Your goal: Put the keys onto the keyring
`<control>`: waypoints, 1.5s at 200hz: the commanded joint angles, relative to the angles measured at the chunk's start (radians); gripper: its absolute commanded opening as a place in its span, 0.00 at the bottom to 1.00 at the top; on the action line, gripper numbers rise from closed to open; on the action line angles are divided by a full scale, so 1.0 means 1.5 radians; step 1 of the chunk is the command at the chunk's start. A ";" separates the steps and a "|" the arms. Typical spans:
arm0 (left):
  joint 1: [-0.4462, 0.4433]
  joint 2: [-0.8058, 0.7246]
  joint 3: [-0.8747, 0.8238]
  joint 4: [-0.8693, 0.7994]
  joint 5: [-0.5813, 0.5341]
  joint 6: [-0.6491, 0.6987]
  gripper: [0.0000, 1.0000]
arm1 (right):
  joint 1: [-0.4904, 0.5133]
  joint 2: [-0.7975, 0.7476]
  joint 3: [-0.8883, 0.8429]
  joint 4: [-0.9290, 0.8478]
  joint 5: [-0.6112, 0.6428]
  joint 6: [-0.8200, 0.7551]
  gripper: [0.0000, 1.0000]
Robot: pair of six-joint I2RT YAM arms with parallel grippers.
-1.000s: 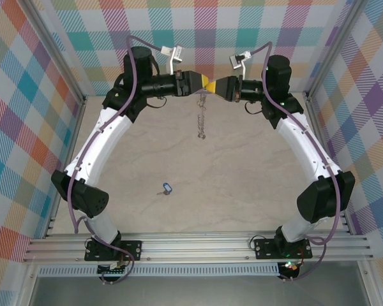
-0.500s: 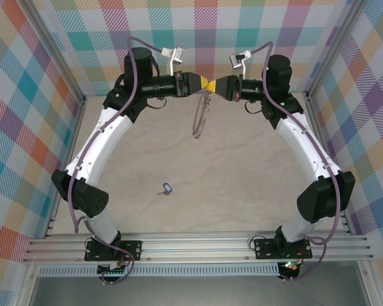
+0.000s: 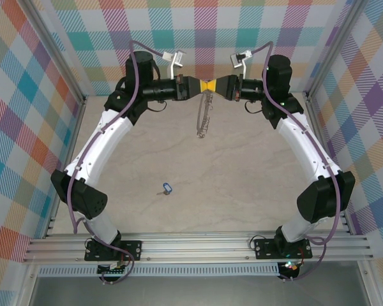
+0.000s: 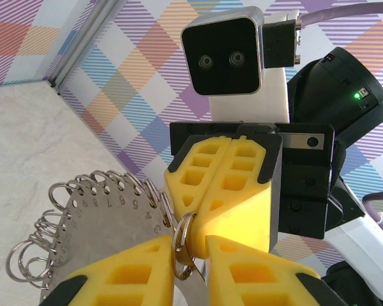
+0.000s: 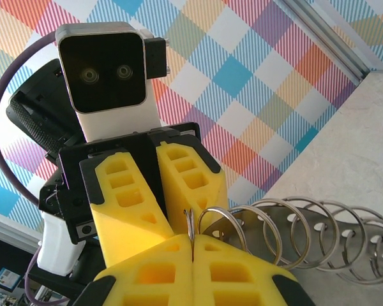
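**keyfan:** Left gripper [image 4: 190, 248] has levelled out since a second back. It was angled down toward the right one, and now the two sit nose to nose in a straight line above the far end of the table [image 3: 242, 178]. Its jaws have narrowed too.

**ringo:** Yep, and one of the small loops on the keyring [image 3: 204, 118] sits in the slim gap between them. Can't tell if it's actually pinching yet or just closing round it.

**keyfan:** Right gripper [image 5: 193, 245] is clamped fully shut on the ring's edge though, so that's what holds it up. The rest of the hoop hangs below the fingertips. It swung a bit face-on half a second ago and it's still partly face-on now.

**ringo:** My read is they're setting up a two-handed hold, maybe a handover or to pry a loop open. Nothing's threaded yet. The key [image 3: 167, 188] with the blue tag hasn't budged. It's lying on the table toward the near side, well apart from both grippers.
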 commanded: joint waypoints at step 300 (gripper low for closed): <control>0.001 -0.085 -0.060 0.037 -0.069 0.186 0.00 | -0.063 -0.063 0.009 -0.092 0.016 -0.068 0.55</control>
